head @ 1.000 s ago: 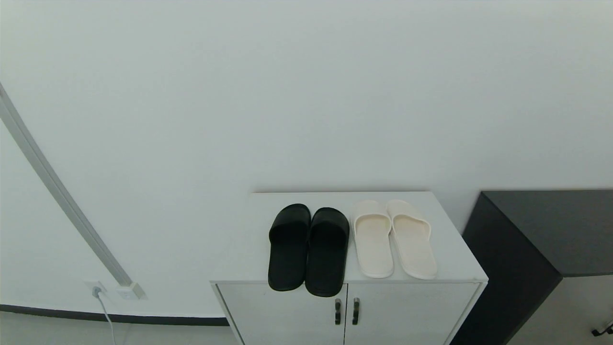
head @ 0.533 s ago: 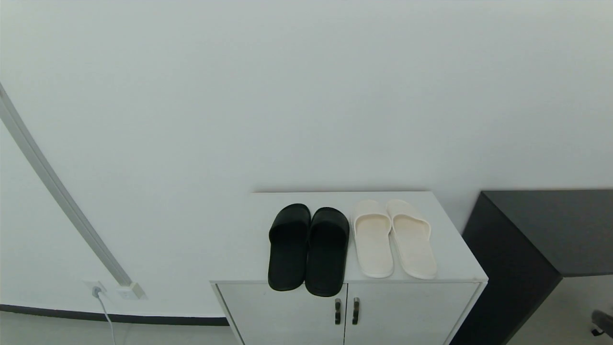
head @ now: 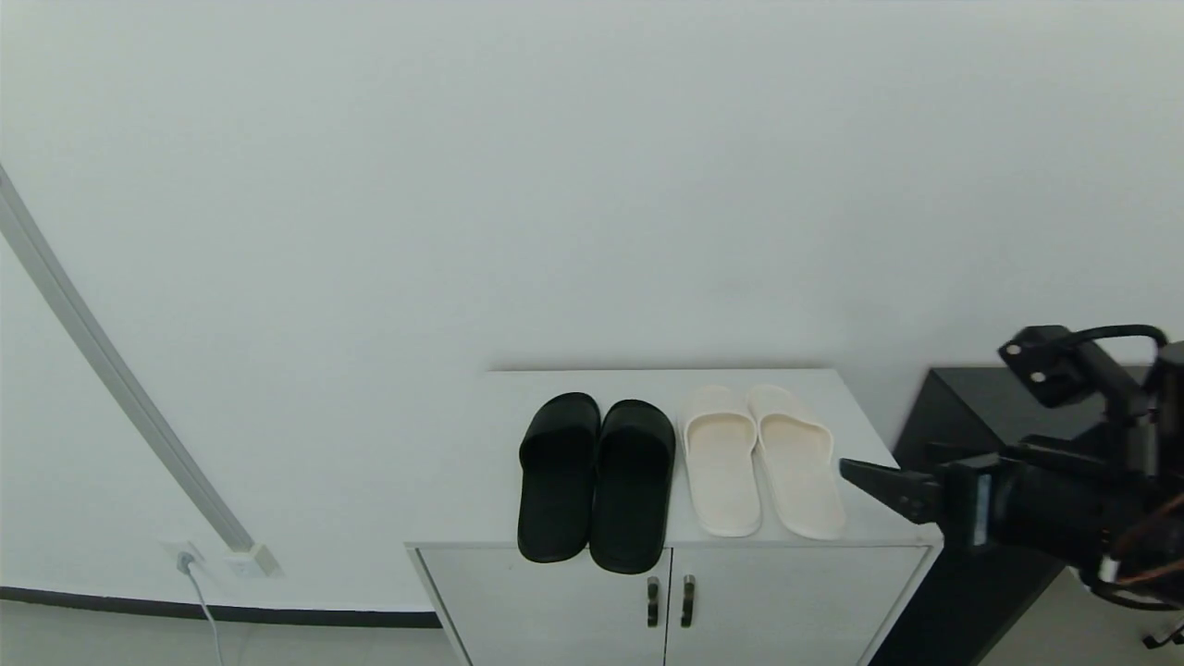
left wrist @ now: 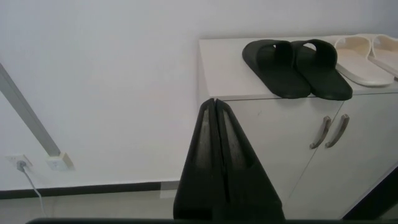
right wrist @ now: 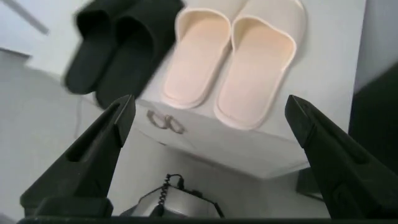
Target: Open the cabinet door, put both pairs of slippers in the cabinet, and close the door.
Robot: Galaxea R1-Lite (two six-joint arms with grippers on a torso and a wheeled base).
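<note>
Blk slippers, cream pair — cabinet doors shut

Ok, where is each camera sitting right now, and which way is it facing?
Head view: on the head, facing forward and down at the cabinet top with black slippers and cream slippers; right gripper at the right.
Left wrist view: front-left of the cabinet, facing its closed doors; left gripper shut.
Right wrist view: above the cream slippers, looking down; right gripper open.
Shared: all three show both pairs.
</note>
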